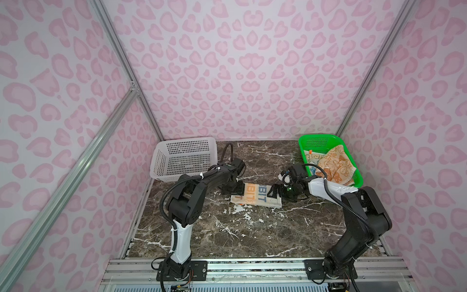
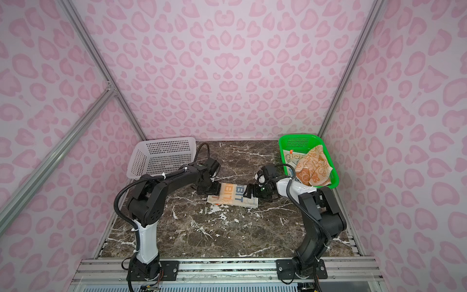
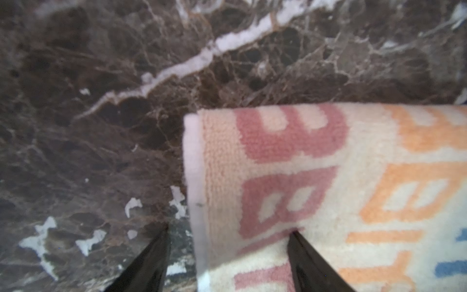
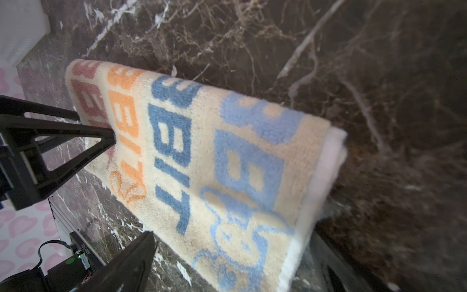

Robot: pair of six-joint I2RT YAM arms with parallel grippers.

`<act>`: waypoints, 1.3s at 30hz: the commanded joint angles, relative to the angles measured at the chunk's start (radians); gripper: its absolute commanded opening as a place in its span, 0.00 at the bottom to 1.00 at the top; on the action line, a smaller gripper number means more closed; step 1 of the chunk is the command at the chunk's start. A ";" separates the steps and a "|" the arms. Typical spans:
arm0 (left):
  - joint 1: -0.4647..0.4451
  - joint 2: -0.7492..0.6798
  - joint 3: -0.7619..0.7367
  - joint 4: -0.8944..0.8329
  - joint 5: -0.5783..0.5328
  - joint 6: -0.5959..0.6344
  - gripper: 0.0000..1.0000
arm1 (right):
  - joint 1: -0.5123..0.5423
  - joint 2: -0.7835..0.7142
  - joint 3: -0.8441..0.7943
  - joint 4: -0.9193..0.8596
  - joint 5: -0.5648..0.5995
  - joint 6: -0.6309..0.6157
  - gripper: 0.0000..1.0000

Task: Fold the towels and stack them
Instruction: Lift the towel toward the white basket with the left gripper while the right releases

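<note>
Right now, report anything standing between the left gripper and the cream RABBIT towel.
Nothing visible does. The left gripper is at the cream towel: its open jaws straddle the towel's end edge, one finger over the cloth, one over the bare marble table.

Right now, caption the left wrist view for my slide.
Left gripper, jaws apart, straddles the hemmed edge of the cream RABBIT towel on the dark marble tabletop.
</note>
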 commanded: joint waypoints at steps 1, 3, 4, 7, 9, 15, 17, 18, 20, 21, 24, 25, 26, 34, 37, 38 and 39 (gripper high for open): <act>-0.002 0.045 -0.017 0.012 0.040 0.006 0.51 | 0.006 0.019 -0.017 -0.025 0.019 0.020 0.98; -0.002 0.056 -0.020 0.019 0.040 0.005 0.43 | 0.011 0.023 -0.019 -0.019 0.018 0.024 0.98; -0.003 0.060 -0.024 0.023 0.042 0.005 0.33 | 0.012 0.025 -0.019 -0.016 0.018 0.025 0.98; -0.002 0.061 -0.029 0.026 0.040 0.005 0.17 | 0.015 0.031 -0.022 -0.009 0.019 0.027 0.98; -0.002 0.058 -0.031 0.024 0.033 0.007 0.10 | 0.016 0.037 -0.023 -0.002 0.016 0.028 0.98; -0.002 0.034 0.010 -0.042 -0.021 0.031 0.04 | 0.021 0.048 0.000 -0.001 0.005 0.032 0.98; 0.000 0.023 0.057 -0.098 -0.066 0.046 0.04 | 0.027 0.048 0.027 -0.014 0.009 0.023 0.98; 0.001 0.017 0.082 -0.121 -0.087 0.053 0.04 | 0.031 0.051 0.039 -0.023 0.011 0.019 0.98; 0.006 0.007 0.140 -0.179 -0.136 0.066 0.04 | 0.038 0.055 0.075 -0.042 0.015 0.006 0.98; 0.010 0.003 0.167 -0.200 -0.152 0.071 0.04 | 0.042 0.057 0.088 -0.047 0.014 0.001 0.98; 0.024 -0.001 0.252 -0.262 -0.198 0.093 0.04 | 0.049 0.060 0.128 -0.054 0.013 -0.005 0.98; 0.028 0.005 0.282 -0.286 -0.215 0.104 0.04 | 0.050 0.063 0.145 -0.057 0.013 -0.006 0.98; 0.033 0.009 0.312 -0.309 -0.231 0.113 0.04 | 0.052 0.068 0.163 -0.062 0.013 -0.007 0.98; 0.065 0.033 0.532 -0.426 -0.361 0.170 0.04 | 0.097 0.122 0.386 -0.141 0.037 -0.038 0.98; 0.093 0.053 0.635 -0.461 -0.387 0.186 0.04 | 0.113 0.153 0.483 -0.176 0.046 -0.049 0.98; 0.104 0.061 0.677 -0.476 -0.400 0.192 0.04 | 0.116 0.163 0.511 -0.186 0.049 -0.050 0.98; 0.114 0.067 0.714 -0.486 -0.414 0.194 0.04 | 0.120 0.170 0.531 -0.192 0.048 -0.049 0.98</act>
